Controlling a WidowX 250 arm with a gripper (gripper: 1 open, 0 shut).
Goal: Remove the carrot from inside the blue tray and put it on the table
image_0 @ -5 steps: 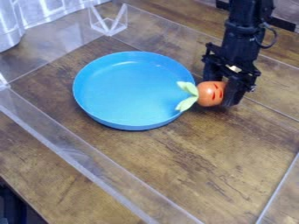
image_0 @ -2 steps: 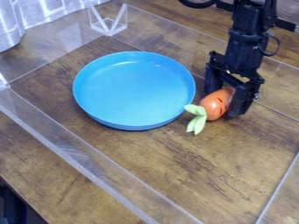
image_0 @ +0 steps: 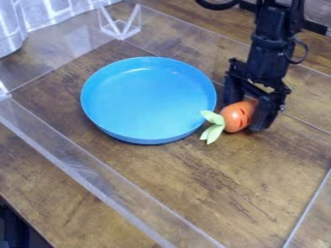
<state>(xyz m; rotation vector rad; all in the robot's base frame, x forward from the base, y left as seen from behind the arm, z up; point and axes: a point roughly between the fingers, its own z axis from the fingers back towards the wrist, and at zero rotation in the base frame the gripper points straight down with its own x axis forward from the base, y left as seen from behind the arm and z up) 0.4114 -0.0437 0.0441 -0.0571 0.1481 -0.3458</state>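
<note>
The small orange carrot (image_0: 234,117) lies on the dark wood table (image_0: 155,189) just right of the blue tray (image_0: 147,99), its pale green leaves (image_0: 212,128) pointing toward the tray's rim. The tray holds nothing. My black gripper (image_0: 255,105) stands directly over the carrot's right end with its fingers (image_0: 268,108) spread wide, open, one on either side of the carrot. Whether a finger still touches the carrot is unclear.
A clear glossy cover lies over the tabletop, with raised clear edges running along the left and front. A clear wire-like stand (image_0: 122,19) sits at the back left. The black arm (image_0: 272,34) rises at the upper right.
The carrot came down from just above the tray's right rim onto the table beside it. The gripper's fingers opened around it, and the arm shifted slightly right.
</note>
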